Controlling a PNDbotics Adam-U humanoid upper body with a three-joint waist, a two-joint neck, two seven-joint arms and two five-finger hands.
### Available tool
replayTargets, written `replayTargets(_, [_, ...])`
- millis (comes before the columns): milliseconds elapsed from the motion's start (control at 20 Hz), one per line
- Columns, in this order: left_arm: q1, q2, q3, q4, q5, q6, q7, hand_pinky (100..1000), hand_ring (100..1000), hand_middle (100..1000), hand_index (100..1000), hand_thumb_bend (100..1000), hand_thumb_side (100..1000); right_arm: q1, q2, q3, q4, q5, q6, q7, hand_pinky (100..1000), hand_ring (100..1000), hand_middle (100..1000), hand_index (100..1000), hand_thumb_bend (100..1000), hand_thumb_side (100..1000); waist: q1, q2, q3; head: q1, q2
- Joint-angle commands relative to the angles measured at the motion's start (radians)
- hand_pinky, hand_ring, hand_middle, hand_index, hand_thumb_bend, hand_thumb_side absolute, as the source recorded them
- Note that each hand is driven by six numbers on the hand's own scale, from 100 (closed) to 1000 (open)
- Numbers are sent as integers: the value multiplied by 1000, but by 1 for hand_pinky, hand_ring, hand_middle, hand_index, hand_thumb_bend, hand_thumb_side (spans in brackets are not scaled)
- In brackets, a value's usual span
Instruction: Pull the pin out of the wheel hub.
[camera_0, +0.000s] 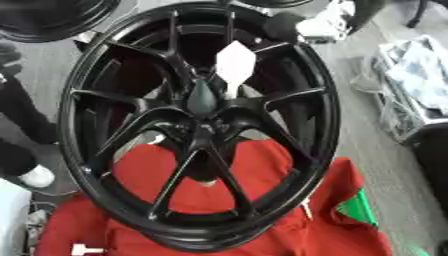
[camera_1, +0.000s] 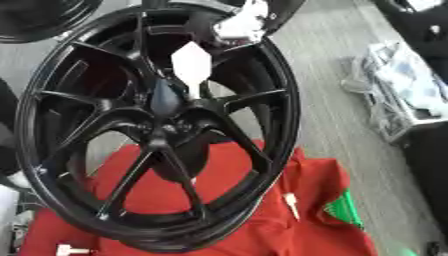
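A black multi-spoke wheel (camera_0: 87, 165) stands tilted on a red cloth (camera_0: 245, 165). At its centre sits the hub (camera_0: 203, 102) with a dark cone-shaped cap. A white pin (camera_0: 234, 62) with a flat hexagonal head sticks up out of the hub just right of the cap, its thin shaft running down to the hub. A black and silver part of my right hand or arm (camera_1: 241, 27) shows at the top, in front of the wheel's upper rim and above the pin, not touching it. My left hand shows in no view.
Another black wheel (camera_0: 48, 17) lies at the top left. A person's dark leg and white shoe (camera_0: 37, 176) stand at the left. Bagged papers (camera_0: 411, 75) lie right. A green piece (camera_0: 359, 207) and small white pieces (camera_1: 290, 205) rest on the cloth.
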Motion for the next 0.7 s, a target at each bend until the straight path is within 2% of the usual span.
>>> replayTargets(50, [-8, 36, 14, -8, 3, -1, 4, 826, 760, 648, 771, 100, 796, -7, 1, 14, -9, 46, -57, 46, 847, 806, 758, 845, 141, 470, -3, -30, -1, 4, 3])
replayTargets(300, [-6, 40, 12, -5, 3, 2, 2, 827, 760, 648, 771, 100, 801, 16, 26, 25, 28, 109, -88, 46, 843, 799, 759, 862, 188, 428, -6, -30, -4, 11, -3])
replayTargets(400, [-5, 41, 12, -3, 2, 2, 1, 827, 760, 648, 771, 100, 801, 23, 36, 18, 40, 129, -97, 46, 840, 797, 759, 864, 209, 370, -6, -31, -6, 12, -2])
replayTargets(700, [-6, 41, 15, -3, 4, 1, 3, 827, 761, 649, 771, 100, 801, 44, 55, 13, 77, 186, -115, 46, 834, 790, 755, 860, 244, 331, -5, -30, -6, 10, -4])
